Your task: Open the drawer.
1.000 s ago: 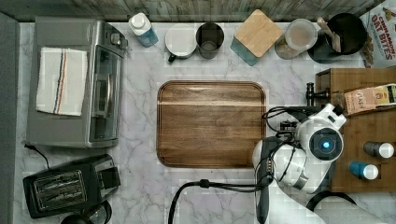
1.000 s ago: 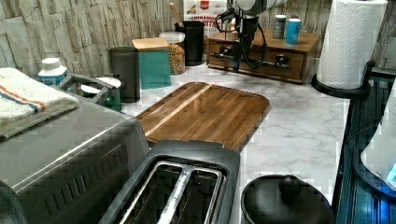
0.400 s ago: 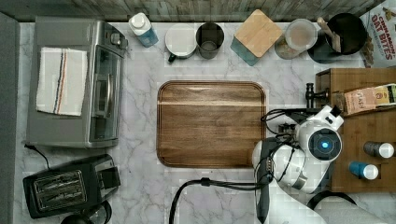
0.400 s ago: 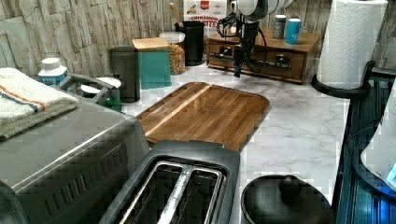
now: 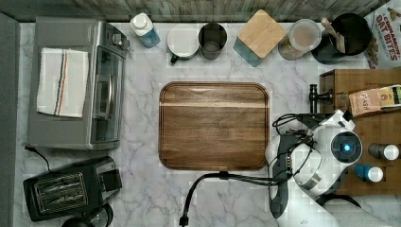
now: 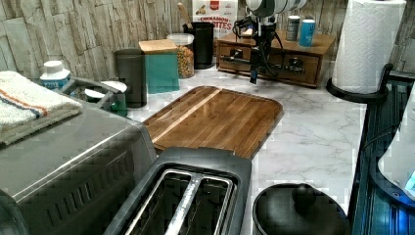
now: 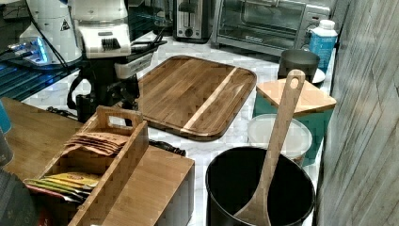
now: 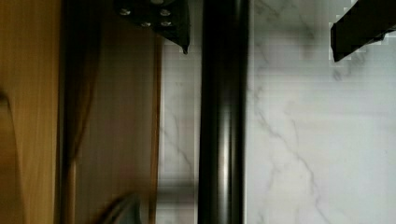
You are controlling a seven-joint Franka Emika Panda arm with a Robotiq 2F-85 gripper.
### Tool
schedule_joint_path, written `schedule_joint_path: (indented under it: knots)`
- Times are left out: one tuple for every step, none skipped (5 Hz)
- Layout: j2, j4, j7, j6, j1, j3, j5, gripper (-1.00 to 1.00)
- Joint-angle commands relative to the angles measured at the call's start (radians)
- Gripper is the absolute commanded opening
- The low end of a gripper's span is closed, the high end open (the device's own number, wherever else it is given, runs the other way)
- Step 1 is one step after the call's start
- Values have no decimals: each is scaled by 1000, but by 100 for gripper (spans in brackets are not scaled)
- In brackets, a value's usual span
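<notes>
- Marbled white surface point(image 5: 142, 198) carries a cutting board point(image 5: 213, 126) at its middle.
- Drawer point(image 6: 274, 61) sits in a wooden box at the top view's right.
- Hand point(image 8: 261, 28) is spread, fingers point(image 8: 161, 18) either side of the drawer's black bar handle point(image 8: 223, 116), not touching it.

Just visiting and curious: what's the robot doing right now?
Hand open, fingers either side of the handle. Drawer looks shut. Nothing in the way.

The brown wooden drawer point(image 6: 274, 62) sits in a low cabinet on the counter point(image 6: 313, 132), its long black bar handle point(image 8: 223, 116) standing off its front.
</notes>
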Motion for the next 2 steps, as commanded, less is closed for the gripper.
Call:
schedule_joint_path:
  knots:
    - [-123, -160, 110, 54, 69, 117, 155, 100]
    - [-161, -174, 130, -7, 93, 164, 200, 100]
